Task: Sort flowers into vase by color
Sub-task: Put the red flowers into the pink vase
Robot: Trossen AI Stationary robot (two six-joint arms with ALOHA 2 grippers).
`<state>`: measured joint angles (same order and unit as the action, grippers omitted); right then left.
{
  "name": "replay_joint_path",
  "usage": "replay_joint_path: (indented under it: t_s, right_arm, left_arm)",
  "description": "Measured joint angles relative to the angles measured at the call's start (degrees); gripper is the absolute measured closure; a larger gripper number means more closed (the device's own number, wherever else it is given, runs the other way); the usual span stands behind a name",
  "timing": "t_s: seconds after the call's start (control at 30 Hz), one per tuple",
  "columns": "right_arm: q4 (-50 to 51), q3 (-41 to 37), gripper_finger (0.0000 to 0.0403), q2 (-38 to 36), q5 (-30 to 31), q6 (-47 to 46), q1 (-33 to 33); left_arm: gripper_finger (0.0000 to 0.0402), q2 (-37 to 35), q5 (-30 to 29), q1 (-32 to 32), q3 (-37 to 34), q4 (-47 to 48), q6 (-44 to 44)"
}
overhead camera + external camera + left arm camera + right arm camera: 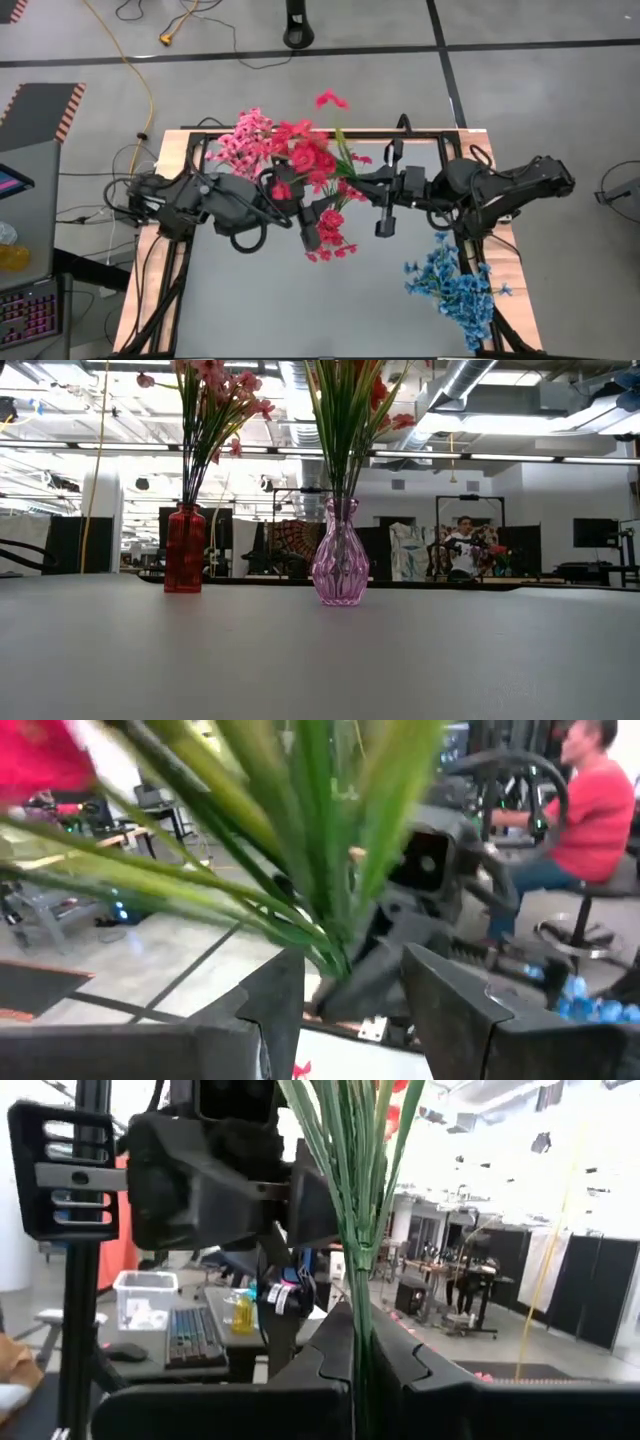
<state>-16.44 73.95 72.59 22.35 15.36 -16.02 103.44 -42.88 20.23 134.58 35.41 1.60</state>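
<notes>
My right gripper pinches thin green stems of the red flowers, held up in the air well above the table. My left gripper stands part open close to them.

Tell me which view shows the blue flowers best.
The high view: the whole blue flowers bunch lies on the table by the right arm. The left wrist view catches only a few blurred blue blossoms at its edge. The low and right wrist views show none.
</notes>
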Motion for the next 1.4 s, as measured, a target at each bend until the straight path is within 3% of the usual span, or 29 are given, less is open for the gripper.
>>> replay_joint_path:
  t_s: [0.5,0.63,0.9,1.2,1.4]
  right_arm:
    - [-6.47,-0.04,0.0364,2.88,-2.38,0.22,0.40]
    - [-6.41,-0.04,0.0358,2.87,-2.84,0.17,0.40]
    - [-6.37,-0.04,0.0358,2.87,-2.82,0.09,0.42]
    - [-6.04,-0.04,0.0344,2.46,-2.80,-0.46,0.40]
    - [-3.71,-0.04,0.0296,1.05,-2.75,-0.44,0.35]
  left_arm:
    - [0.0251,0.83,3.03,-2.41,0.00,-3.05,0.94]
    - [0.0285,0.83,3.12,-2.29,0.00,-2.96,0.97]
    - [0.0390,0.83,3.61,-2.27,0.00,-2.75,2.95]
    - [0.0387,0.83,3.52,-2.20,0.00,-2.38,3.30]
    - [0.0386,0.83,2.99,-2.18,0.00,-1.30,3.37]
